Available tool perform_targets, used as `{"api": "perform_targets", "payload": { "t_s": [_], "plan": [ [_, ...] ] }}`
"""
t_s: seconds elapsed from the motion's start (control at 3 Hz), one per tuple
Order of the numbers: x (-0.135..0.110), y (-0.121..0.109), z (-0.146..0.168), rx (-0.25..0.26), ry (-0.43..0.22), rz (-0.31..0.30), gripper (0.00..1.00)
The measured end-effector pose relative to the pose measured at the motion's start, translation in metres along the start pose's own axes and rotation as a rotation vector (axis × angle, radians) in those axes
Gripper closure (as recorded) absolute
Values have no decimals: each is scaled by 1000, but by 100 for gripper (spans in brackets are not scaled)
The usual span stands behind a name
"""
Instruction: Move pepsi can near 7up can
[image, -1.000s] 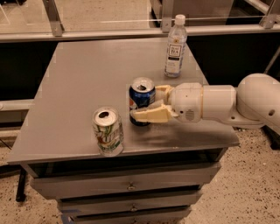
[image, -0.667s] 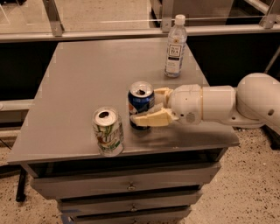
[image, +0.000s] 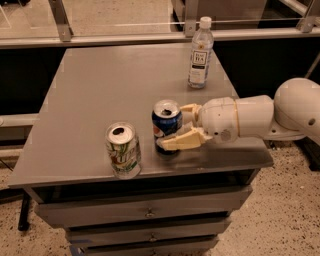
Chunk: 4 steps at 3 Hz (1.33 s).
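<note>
The pepsi can (image: 163, 122), dark blue with an open silver top, stands upright near the front of the grey table (image: 100, 85). My gripper (image: 172, 126) reaches in from the right and is shut on it, one cream finger (image: 180, 142) across its lower front and the other behind it. The 7up can (image: 123, 150), white with green markings, stands upright just left of the pepsi can, close to the table's front edge, with a small gap between the two cans.
A clear water bottle (image: 200, 52) with a white cap stands at the back right of the table. Drawers (image: 150, 214) sit below the front edge. A glass railing runs behind the table.
My gripper and the pepsi can have shifted slightly toward the table's front edge. The 7up can and the bottle have not moved.
</note>
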<state>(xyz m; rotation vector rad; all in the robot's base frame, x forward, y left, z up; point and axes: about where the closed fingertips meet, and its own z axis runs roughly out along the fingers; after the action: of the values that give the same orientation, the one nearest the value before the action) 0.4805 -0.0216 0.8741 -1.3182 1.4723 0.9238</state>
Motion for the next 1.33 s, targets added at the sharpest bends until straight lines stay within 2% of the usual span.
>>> {"api": "perform_targets", "payload": {
  "t_s": [1.0, 1.33],
  "plan": [
    [0, 21, 7, -129, -21, -16, 100],
    [-4, 22, 15, -147, -30, -30, 81]
  ]
}}
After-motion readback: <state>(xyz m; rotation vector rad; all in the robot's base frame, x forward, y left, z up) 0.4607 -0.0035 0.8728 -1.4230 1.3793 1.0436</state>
